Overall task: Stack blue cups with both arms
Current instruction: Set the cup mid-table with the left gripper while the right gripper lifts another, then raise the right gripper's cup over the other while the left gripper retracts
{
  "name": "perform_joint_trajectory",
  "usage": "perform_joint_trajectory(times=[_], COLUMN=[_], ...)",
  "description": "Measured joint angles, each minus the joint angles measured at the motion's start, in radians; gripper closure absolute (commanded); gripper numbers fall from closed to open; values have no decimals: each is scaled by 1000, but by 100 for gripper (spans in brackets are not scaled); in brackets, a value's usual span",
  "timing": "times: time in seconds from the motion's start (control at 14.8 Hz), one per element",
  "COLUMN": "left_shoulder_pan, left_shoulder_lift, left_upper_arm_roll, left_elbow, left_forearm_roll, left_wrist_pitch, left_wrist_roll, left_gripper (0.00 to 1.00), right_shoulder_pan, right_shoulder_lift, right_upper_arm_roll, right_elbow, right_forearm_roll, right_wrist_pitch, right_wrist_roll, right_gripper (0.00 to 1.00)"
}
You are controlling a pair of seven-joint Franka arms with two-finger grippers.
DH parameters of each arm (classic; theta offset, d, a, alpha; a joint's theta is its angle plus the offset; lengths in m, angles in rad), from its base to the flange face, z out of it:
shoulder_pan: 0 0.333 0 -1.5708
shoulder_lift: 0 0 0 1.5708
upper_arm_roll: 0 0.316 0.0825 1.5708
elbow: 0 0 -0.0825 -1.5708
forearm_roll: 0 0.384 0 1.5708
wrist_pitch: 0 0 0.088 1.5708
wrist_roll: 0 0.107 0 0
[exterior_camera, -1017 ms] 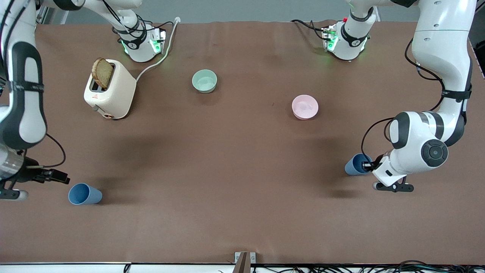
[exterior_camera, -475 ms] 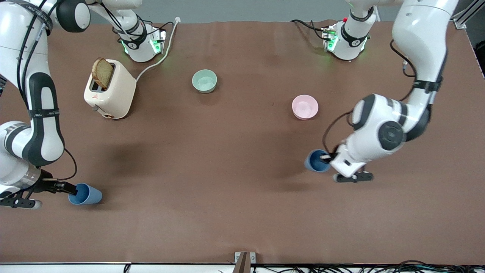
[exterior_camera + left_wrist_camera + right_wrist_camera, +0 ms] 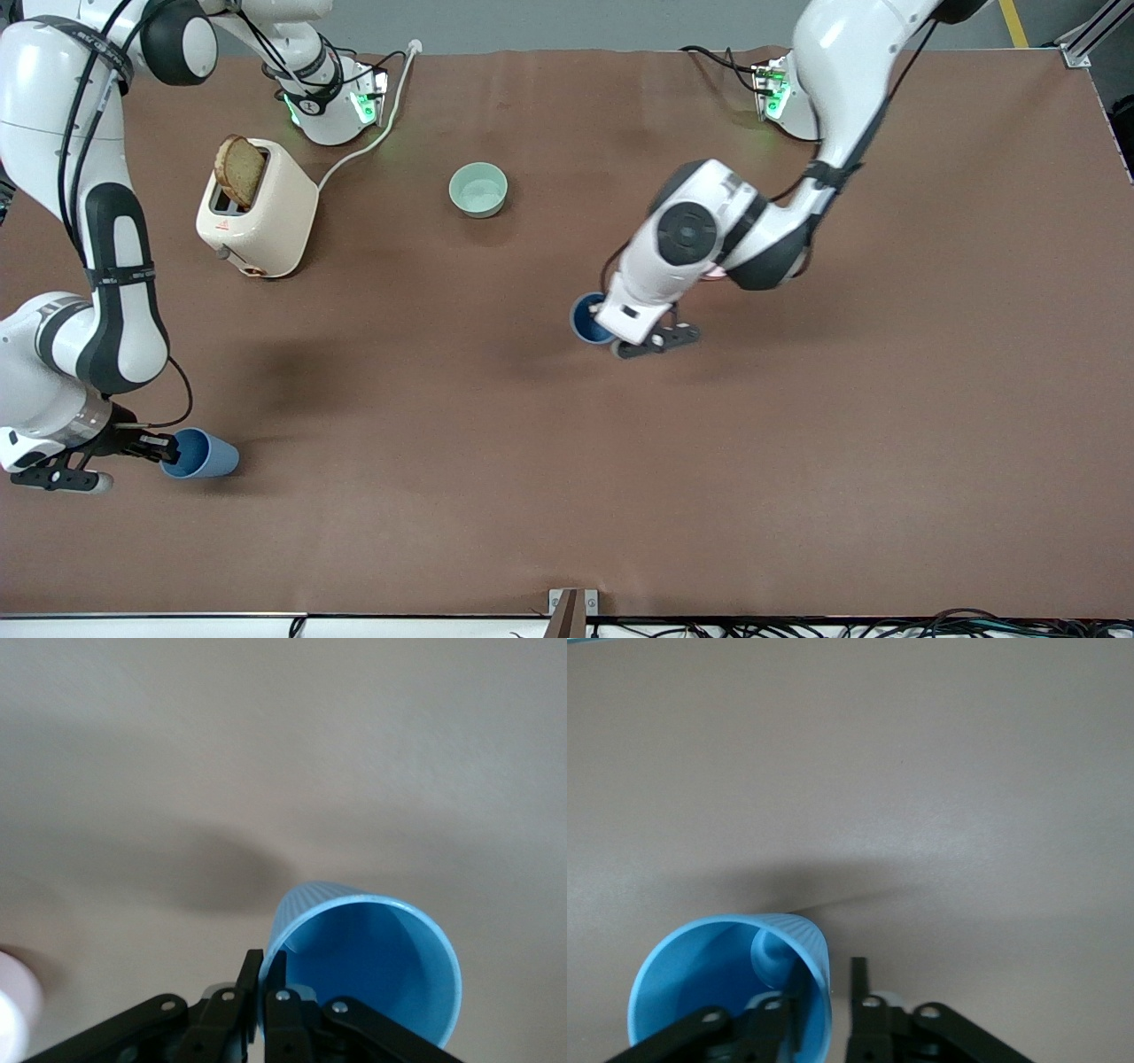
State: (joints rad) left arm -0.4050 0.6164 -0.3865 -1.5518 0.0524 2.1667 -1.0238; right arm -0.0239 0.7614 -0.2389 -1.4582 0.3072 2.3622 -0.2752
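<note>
My left gripper (image 3: 604, 324) is shut on the rim of one blue cup (image 3: 584, 317) and holds it tilted in the air over the middle of the table. In the left wrist view the fingers (image 3: 264, 970) pinch the cup's wall (image 3: 372, 966). The second blue cup (image 3: 205, 455) stands upright near the front camera at the right arm's end. My right gripper (image 3: 165, 447) is open at its mouth. In the right wrist view (image 3: 824, 992) one finger is inside this cup (image 3: 700, 983) and the other outside, with a gap.
A cream toaster (image 3: 261, 213) with a bread slice stands at the right arm's end, near the bases. A pale green bowl (image 3: 478, 189) sits mid-table, farther from the camera than the held cup. The pink bowl (image 3: 11, 1001) is mostly hidden by the left arm.
My left arm has carried its cup from the left arm's end toward the table's middle. My right gripper has moved up to the standing cup and straddles its rim.
</note>
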Motion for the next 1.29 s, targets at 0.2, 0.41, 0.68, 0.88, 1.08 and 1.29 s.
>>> perform_joint_trajectory(times=[0.2,0.41,0.68,0.88,1.08,1.29], left_shoulder_pan=[-76,-96,-96,-95,-60,57], left_shoulder_lift=[86,131,134,131,84,-13], left_upper_arm_roll=[3,3,3,4,13,15], left_elbow=[38,54,68,85,134,232], left_forearm_roll=[54,67,70,82,94,95], left_wrist_pitch=[99,146,147,147,118,-79], left_wrist_roll=[-131,-162,-162,-162,-162,-121], left_gripper=[99,70,29,0,0,0], right_shoulder_pan=[8,13,39,59,69,77], right_shoulder_lift=[0,-31,-211,-355,-457,-525], right_upper_arm_roll=[1,0,4,84,240,433], right_elbow=[6,29,52,43,-13,-89], right_forearm_roll=[18,19,15,-20,-118,-164], right_wrist_pitch=[-7,-107,-328,-452,-480,-479], right_wrist_roll=[2,5,129,311,549,797], right_gripper=[94,94,94,96,98,100])
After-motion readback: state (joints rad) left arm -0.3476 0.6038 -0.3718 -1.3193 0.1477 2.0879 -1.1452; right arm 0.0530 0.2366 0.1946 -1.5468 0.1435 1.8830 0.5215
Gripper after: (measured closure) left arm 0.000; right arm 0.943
